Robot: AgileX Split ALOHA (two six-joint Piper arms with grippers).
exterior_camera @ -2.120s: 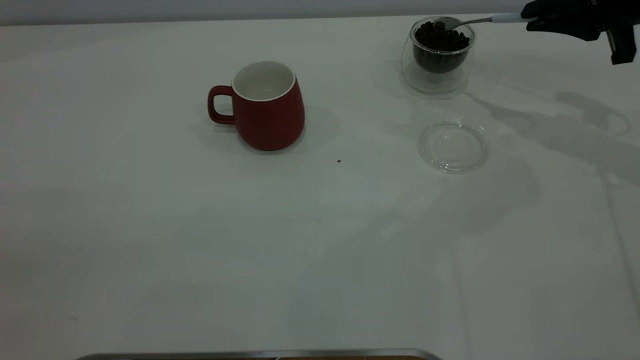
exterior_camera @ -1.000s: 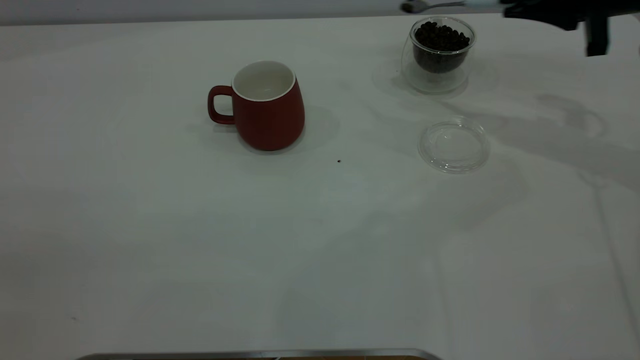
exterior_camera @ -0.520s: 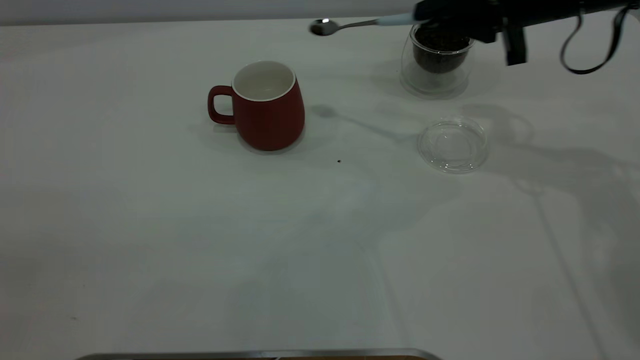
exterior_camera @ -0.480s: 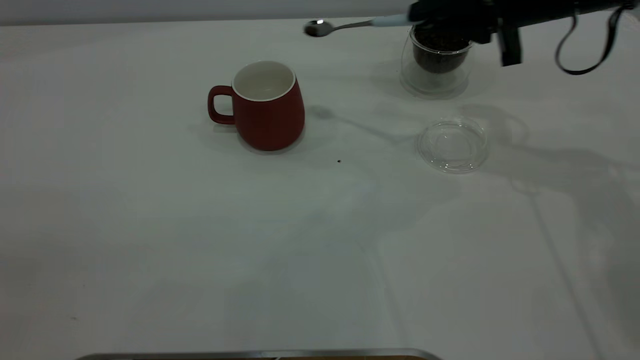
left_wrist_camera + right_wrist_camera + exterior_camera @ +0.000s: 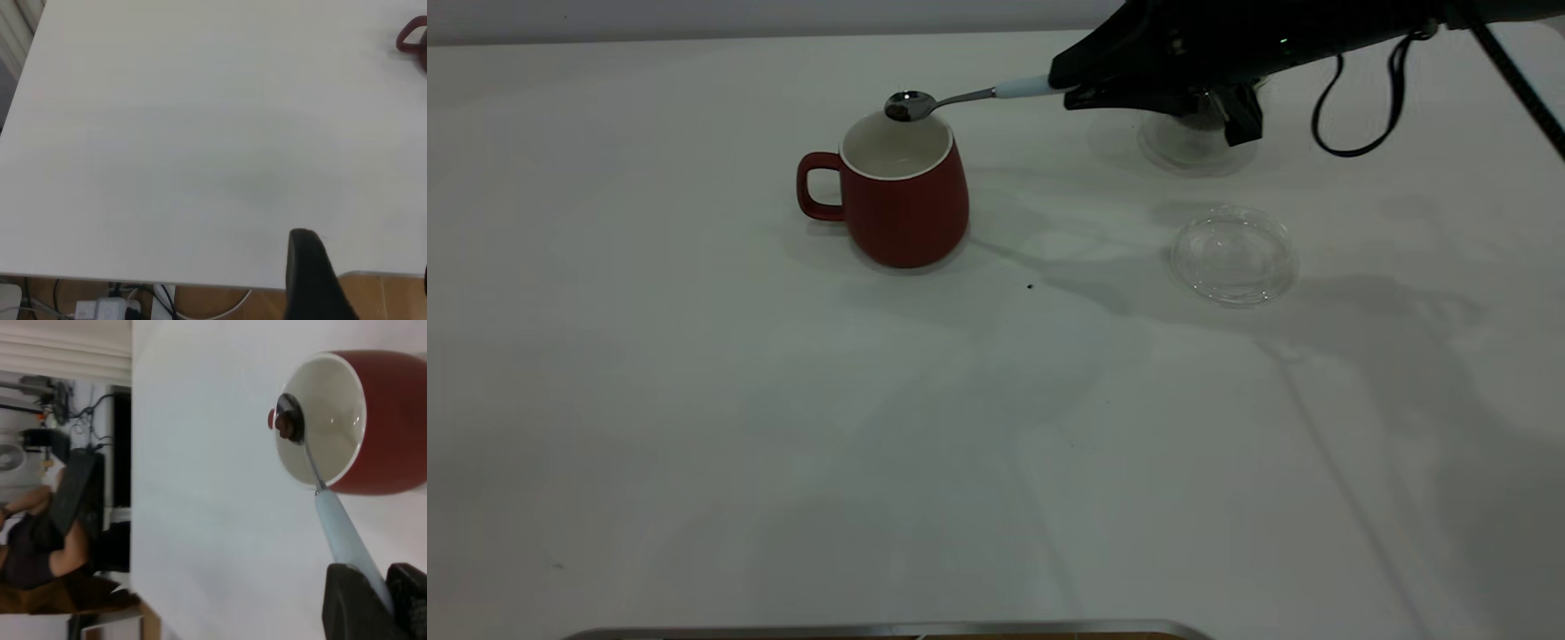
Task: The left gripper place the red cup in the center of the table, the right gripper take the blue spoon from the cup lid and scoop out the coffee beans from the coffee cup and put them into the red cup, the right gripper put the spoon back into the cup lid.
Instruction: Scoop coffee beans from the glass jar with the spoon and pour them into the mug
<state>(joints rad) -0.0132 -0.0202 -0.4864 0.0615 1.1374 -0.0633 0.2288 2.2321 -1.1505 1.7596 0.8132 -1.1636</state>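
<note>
- Clamped on the pale handle of the blue spoon [image 5: 960, 96], the right gripper [image 5: 1080, 89] is seen in the upper right of the exterior frame, reaching leftward from its dark arm; in the right wrist view its two fingers [image 5: 353, 607] are seen closed around that handle [image 5: 343, 533].
- At the near edge of the exterior frame a thin strip of metal rim [image 5: 889, 629] is seen, with the broad bare front of the table [image 5: 783, 427] above it.
- Right of centre, the cup lid [image 5: 1233, 256] is seen lying flat on the table with nothing in it; a tiny dark speck [image 5: 1030, 286] is seen between it and the red cup.
- Left of centre, the red cup [image 5: 903, 191] is seen upright, handle toward the frame's left, white inside.
- Over its far rim the spoon's bowl is held, with coffee beans [image 5: 288, 425] seen in it in the right wrist view; whether any beans lie in the cup cannot be told.
- Farthest back, upper right, the coffee cup [image 5: 1193, 142] is mostly hidden behind the gripper; only its clear base is seen.
- One finger of the left gripper [image 5: 310, 277] is seen at the lower edge of the left wrist view, over the table's edge, well apart from the cup; its jaws stand open.
</note>
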